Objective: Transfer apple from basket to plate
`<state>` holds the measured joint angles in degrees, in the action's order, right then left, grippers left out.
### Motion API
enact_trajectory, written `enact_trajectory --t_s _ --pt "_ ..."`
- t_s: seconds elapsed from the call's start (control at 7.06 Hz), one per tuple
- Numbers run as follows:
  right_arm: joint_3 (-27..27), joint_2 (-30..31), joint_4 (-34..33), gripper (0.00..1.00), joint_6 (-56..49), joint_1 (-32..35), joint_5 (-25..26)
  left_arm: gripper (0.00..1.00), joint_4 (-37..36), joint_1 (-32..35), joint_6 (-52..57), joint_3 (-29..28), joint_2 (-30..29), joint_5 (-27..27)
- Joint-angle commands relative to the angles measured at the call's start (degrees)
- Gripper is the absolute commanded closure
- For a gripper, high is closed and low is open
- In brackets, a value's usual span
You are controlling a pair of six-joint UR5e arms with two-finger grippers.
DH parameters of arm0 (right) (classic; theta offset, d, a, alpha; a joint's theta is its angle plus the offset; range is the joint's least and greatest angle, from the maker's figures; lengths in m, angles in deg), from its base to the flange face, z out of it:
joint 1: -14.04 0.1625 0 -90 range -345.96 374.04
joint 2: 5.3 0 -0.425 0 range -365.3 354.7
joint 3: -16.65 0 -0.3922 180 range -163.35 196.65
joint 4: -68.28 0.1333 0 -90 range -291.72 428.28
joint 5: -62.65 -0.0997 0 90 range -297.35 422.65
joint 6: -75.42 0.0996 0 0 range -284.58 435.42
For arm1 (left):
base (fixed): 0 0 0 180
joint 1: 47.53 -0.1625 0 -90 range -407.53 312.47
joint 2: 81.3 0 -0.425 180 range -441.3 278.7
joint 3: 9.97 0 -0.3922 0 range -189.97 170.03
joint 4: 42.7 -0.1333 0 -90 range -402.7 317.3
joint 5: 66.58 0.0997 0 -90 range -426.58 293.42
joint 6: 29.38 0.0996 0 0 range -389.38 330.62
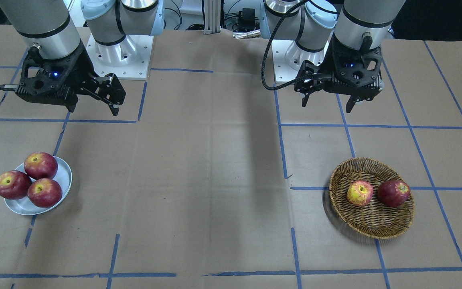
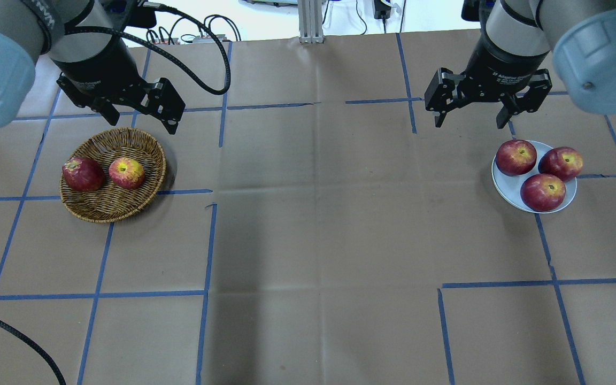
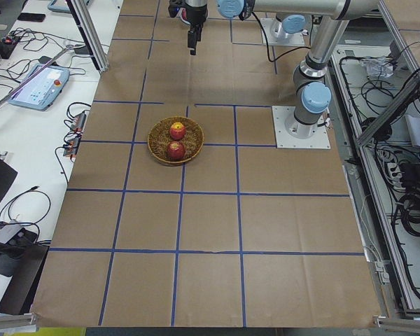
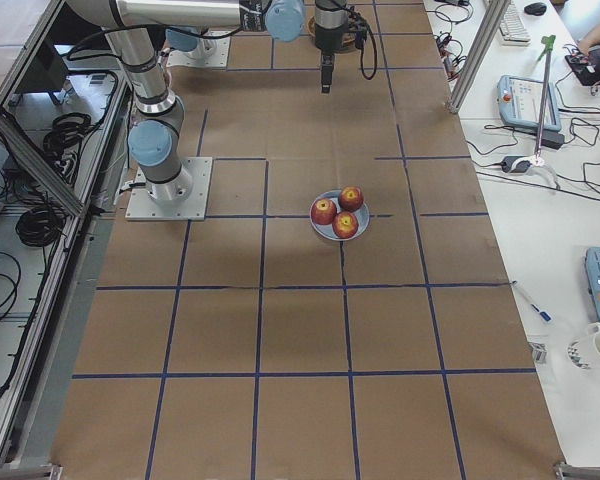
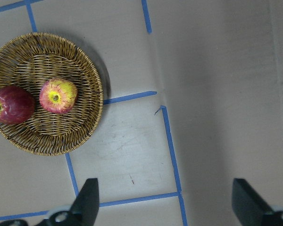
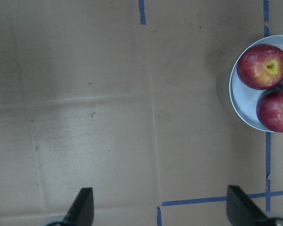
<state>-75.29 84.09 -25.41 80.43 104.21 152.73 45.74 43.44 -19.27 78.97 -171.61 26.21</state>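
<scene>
The apple (image 2: 126,172), yellow with red streaks, lies in the basket (image 2: 106,213) on the robot's left part of the bench (image 2: 318,224), just beside a dark red apple (image 2: 82,174). The left claw (image 2: 141,121) hangs off to one side of the basket, not over it, spread wide with nothing in it. The left wrist view confirms this: its fingertips (image 5: 88,195) stand far apart over bare bench, the basket up in the corner. The right claw (image 2: 468,123) is likewise wide open and empty, near the plate (image 2: 505,184), which carries three dark red apples (image 2: 542,192). The right wrist view catches only part of the plate and one of those apples in full. The exterior left view takes in the basket, while the exterior right view takes in the plate.
</scene>
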Motion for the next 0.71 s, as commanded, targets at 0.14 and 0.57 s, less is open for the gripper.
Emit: enact_trajectory --t_s 0.14,0.57 --pt "0.0 0.1 0.0 0.00 0.0 0.0 0.0 0.01 -0.6 0.0 -0.1 0.2 -1.5 0.1" --pt "0.0 0.1 0.0 0.00 0.0 0.0 0.0 0.01 -0.6 -0.9 0.5 2.1 -0.1 -0.1"
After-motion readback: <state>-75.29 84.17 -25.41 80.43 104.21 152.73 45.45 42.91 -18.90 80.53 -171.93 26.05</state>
